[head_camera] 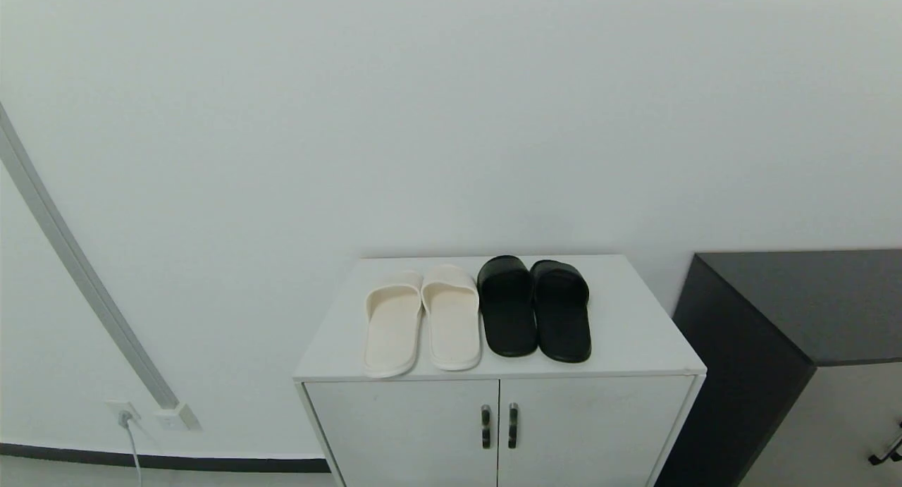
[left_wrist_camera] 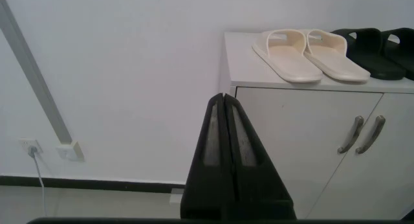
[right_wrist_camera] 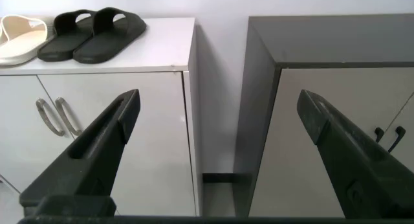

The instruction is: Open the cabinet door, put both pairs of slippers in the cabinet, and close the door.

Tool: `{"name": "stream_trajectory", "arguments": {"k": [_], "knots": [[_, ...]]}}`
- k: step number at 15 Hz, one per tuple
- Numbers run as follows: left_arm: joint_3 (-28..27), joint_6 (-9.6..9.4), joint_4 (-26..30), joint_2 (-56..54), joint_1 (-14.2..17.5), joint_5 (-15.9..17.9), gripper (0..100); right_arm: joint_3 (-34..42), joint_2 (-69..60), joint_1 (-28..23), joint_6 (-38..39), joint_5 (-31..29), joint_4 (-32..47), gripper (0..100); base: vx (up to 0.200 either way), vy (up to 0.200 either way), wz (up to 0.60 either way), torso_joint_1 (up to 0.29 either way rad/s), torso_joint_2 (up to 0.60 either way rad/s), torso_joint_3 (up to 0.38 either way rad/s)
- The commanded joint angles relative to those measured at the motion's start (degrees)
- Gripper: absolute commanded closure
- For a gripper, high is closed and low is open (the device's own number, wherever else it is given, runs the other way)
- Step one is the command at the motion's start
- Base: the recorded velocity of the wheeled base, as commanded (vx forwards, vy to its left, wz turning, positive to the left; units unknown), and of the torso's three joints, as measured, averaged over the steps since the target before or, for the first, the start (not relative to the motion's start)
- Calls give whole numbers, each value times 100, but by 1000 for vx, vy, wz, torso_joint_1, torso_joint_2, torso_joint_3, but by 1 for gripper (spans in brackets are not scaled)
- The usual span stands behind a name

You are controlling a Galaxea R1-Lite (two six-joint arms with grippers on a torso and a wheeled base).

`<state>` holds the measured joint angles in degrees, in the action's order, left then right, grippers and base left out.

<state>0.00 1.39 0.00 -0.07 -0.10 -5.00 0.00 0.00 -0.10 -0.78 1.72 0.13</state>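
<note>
Cabinet [head_camera: 634, 332] at 6 o'clock in the head view, white, backed against the wall [head_camera: 451, 120]. Left door [head_camera: 402, 430] and right door [head_camera: 592, 430] both closed. Handles [head_camera: 485, 426] upright, side by side at the centre seam.

On the top, two pairs in one row, toes toward the wall: white slippers [head_camera: 451, 325] and, just beside them at their 3 o'clock, black slippers [head_camera: 507, 311]. Within each pair, the two slippers flank to flank.

Dark cabinet [head_camera: 740, 374] at 3 o'clock of the white one, with a narrow gap between. Socket [head_camera: 121, 411] with a plugged cord at 8 o'clock, low on the wall, near the foot of a slanting conduit [head_camera: 77, 261].

Left claw [left_wrist_camera: 224, 98]: fingers pressed together, holding nothing. Hangs well apart from the cabinet, out in front of the corner nearest the white slippers. Slippers lie far beyond the fingertips.

Right claw [right_wrist_camera: 218, 98]: fingers spread wide, nothing between them. Faces the gap between the two cabinets, well apart from both. Black slippers sit toward the nearer corner of the white top, far beyond the fingertips. Handles untouched.
</note>
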Motion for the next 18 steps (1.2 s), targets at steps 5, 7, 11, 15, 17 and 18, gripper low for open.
{"name": "stream_trajectory", "arguments": {"k": [5,7,11,15,17,18], "knots": [[0,2,0,7,1,-1,100,-9,0,1,-54,-14,-5,0,0,0,0,0,0,0],[0,2,0,7,1,-1,100,-132,18,1,-1,-22,-22,0,0,0,0,0,0,0],[0,2,0,7,1,-1,100,-1292,958,186,377,338,1279,0,0,0,0,0,0,0],[0,-7,0,7,1,8,100,-809,1679,212,333,812,725,0,0,0,0,0,0,0],[0,2,0,7,1,8,100,-861,2320,212,263,1094,549,0,0,0,0,0,0,0],[0,2,0,7,1,8,100,-923,2812,212,271,1182,233,0,0,0,0,0,0,0]]}}
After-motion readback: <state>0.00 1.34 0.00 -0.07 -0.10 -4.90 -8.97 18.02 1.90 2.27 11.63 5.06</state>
